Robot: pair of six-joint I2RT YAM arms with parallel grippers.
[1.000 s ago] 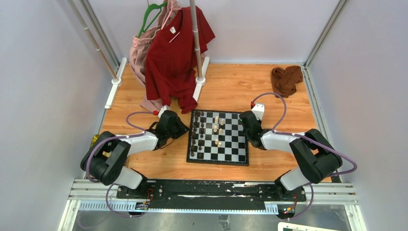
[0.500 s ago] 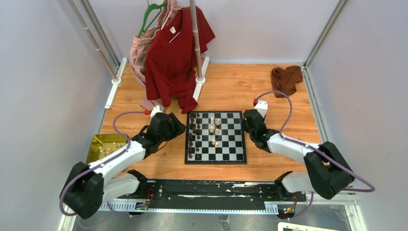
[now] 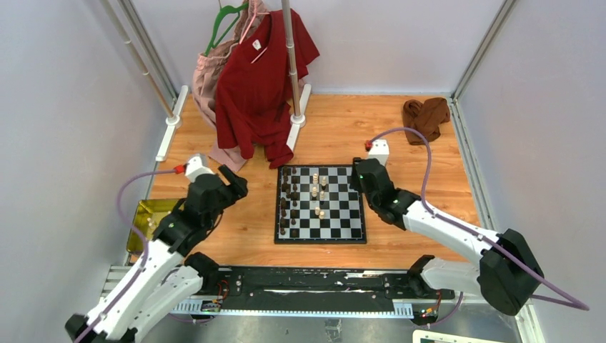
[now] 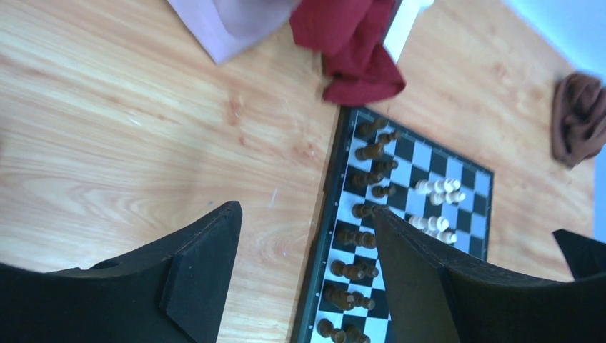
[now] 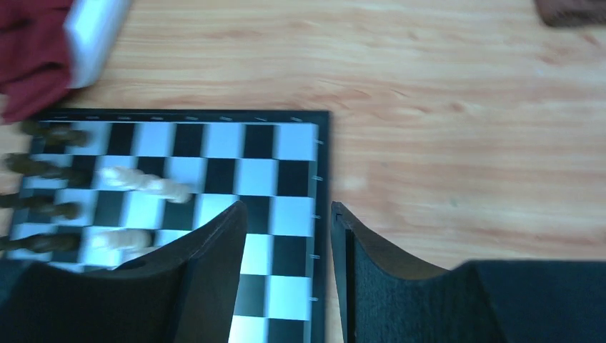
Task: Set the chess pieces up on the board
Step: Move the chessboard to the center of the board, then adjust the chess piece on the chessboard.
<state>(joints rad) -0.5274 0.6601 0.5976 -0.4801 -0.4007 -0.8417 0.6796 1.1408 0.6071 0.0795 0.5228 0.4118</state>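
The board (image 3: 350, 222) lies flat in the middle of the wooden table. Dark chess pieces (image 3: 287, 204) stand in its two left columns, and several cream chess pieces (image 3: 318, 193) are loosely grouped near its centre. My left gripper (image 3: 237, 179) hangs open over bare wood, to the left of the board and apart from it. In the left wrist view the left gripper (image 4: 306, 211) holds nothing, with the board's edge (image 4: 323, 239) and dark pieces (image 4: 357, 236) beyond it. My right gripper (image 3: 355, 176) is open and empty. In the right wrist view the right gripper (image 5: 288, 207) straddles the right border of the board (image 5: 261, 139).
A gold tin (image 3: 146, 216) sits at the table's left edge by the left arm. A red shirt (image 3: 261, 78) hangs on a rack whose foot (image 3: 297, 118) stands behind the board. A brown cloth (image 3: 426, 118) lies at the back right.
Both grippers have opened. The left arm has pulled back to the left, away from the board. The right gripper has shifted slightly toward the board's far right corner. The board slid a little left.
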